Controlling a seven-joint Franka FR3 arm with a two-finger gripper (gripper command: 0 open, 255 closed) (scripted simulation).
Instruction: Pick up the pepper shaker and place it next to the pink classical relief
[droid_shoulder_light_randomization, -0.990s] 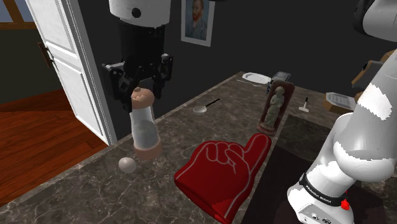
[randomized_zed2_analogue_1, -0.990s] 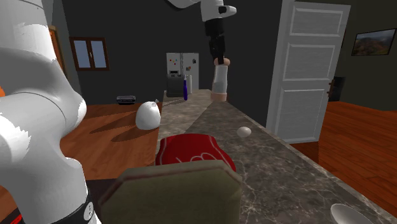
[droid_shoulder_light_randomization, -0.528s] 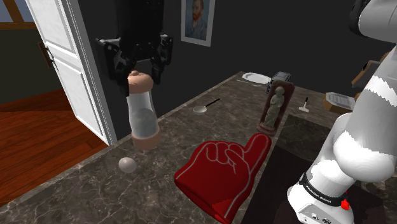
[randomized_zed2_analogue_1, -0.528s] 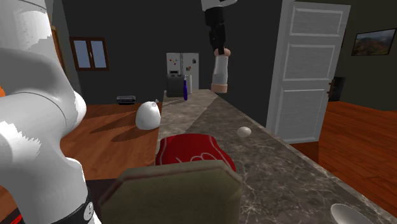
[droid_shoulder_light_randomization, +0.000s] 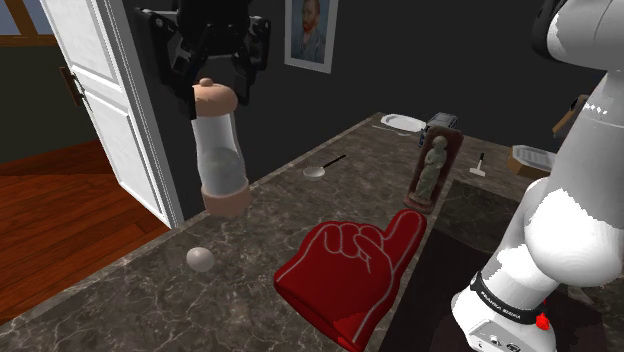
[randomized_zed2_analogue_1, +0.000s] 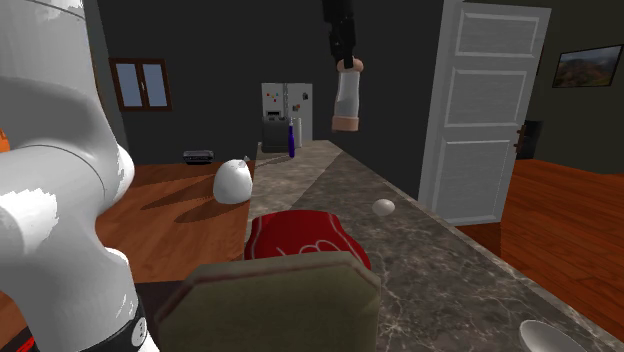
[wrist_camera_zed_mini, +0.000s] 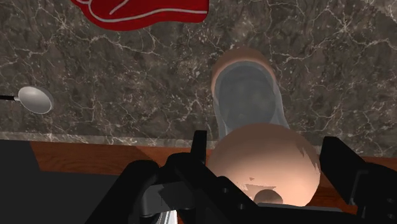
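The pepper shaker (droid_shoulder_light_randomization: 221, 152) is a tall clear tube with tan caps at both ends. It hangs slightly tilted, high above the dark marble counter (droid_shoulder_light_randomization: 130, 300), near the counter's edge by the door. My black gripper (droid_shoulder_light_randomization: 214, 88) is shut on its top cap, seen from afar as gripper (randomized_zed2_analogue_1: 345, 52) over shaker (randomized_zed2_analogue_1: 348, 100). Looking down, the fingers (wrist_camera_zed_mini: 199, 153) clasp the round cap of the shaker (wrist_camera_zed_mini: 251, 108). The relief (droid_shoulder_light_randomization: 433, 170), a dark pink plaque with a grey-green figure, stands upright far along the counter toward the shoulder view's right.
A red foam hand (droid_shoulder_light_randomization: 350, 265) lies between the shaker and the relief. A small white ball (droid_shoulder_light_randomization: 201, 259) rests below the shaker, and a spoon (droid_shoulder_light_randomization: 318, 171) lies farther back. A white door (droid_shoulder_light_randomization: 105, 100) stands beside the counter. An olive-green block (randomized_zed2_analogue_1: 270, 300) sits in the second exterior view's foreground.
The gripper has risen steadily with the shaker in it, so the shaker now hangs higher above the counter. Nothing on the counter has moved.
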